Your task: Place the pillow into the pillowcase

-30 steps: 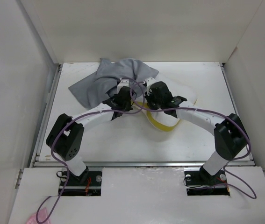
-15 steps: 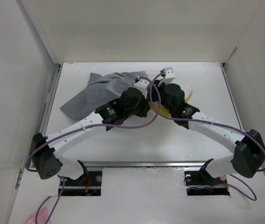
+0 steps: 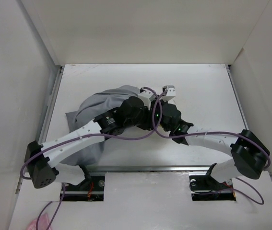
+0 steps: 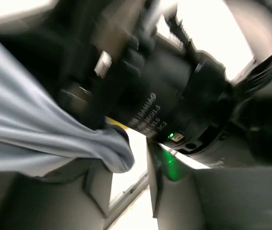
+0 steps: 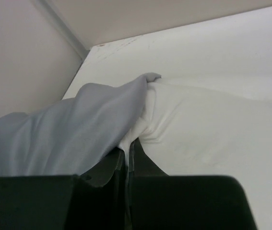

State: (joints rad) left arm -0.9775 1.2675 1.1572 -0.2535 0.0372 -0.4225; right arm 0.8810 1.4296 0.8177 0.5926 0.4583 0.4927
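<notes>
We count one grey pillowcase point(image 3: 97, 108) at mid-worktop point(image 3: 198, 81), drawn partly over one white pillow point(image 5: 198, 124). The left pincer point(image 4: 124, 165) stands slightly apart around a grey fold, and the right pincer point(image 5: 127, 153) is pinched together on the pillow's edge.

The pillowcase point(image 3: 95, 108) is lying on the left half of the bench point(image 3: 207, 81), reaching from the middle toward the near left edge. My two arms are meeting over the bench's middle, with my left arm point(image 3: 78, 139) passing over the near part of the pillowcase. The pillow point(image 5: 212, 129) is lying to the right of the pillowcase, its left end sitting under the pillowcase's edge. My right end effector point(image 5: 127, 155) is sitting right where the two cloths are meeting. My left end effector point(image 4: 126, 177) is sitting just beside my right arm point(image 4: 174, 110), with a fold of the pillowcase lying across its left finger point(image 4: 97, 187).
</notes>
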